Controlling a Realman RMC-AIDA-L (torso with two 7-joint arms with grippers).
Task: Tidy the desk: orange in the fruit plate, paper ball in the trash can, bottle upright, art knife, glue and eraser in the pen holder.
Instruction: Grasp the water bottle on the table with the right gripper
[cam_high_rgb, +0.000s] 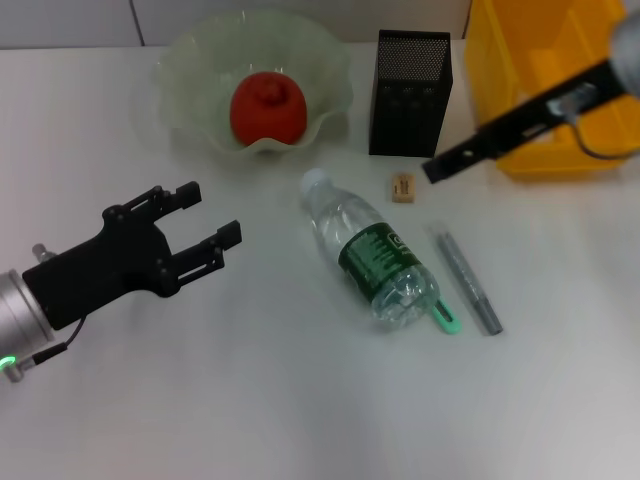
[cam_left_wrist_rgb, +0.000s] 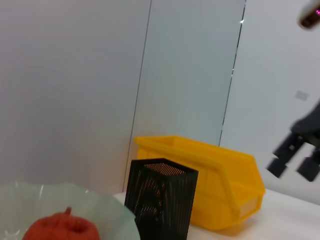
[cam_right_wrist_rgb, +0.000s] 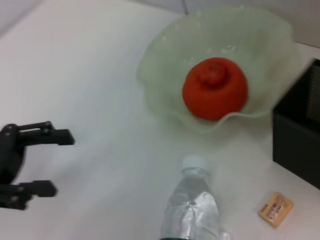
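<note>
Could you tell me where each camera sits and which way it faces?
Head: high, looking down at the table; shows the open left hand and the right arm.
Left wrist: low, facing the pen holder and yellow bin; right hand far off.
Right wrist: above, facing the orange in the plate; left hand visible.
All share the orange.

White desk (cam_high_rgb: 250, 420) carries a pale green fruit plate (cam_high_rgb: 190, 85) at the back, black mesh pen holder (cam_high_rgb: 411, 92) just beside it, yellow bin (cam_high_rgb: 560, 150) at the far right. Bottle (cam_high_rgb: 370, 250) lies on its side mid-desk, cap toward the plate. Eraser (cam_high_rgb: 403, 188) sits near the pen holder; a grey pen-shaped item (cam_high_rgb: 467, 281) and a green-tipped one (cam_high_rgb: 446, 319) lie beside the bottle's base.
</note>
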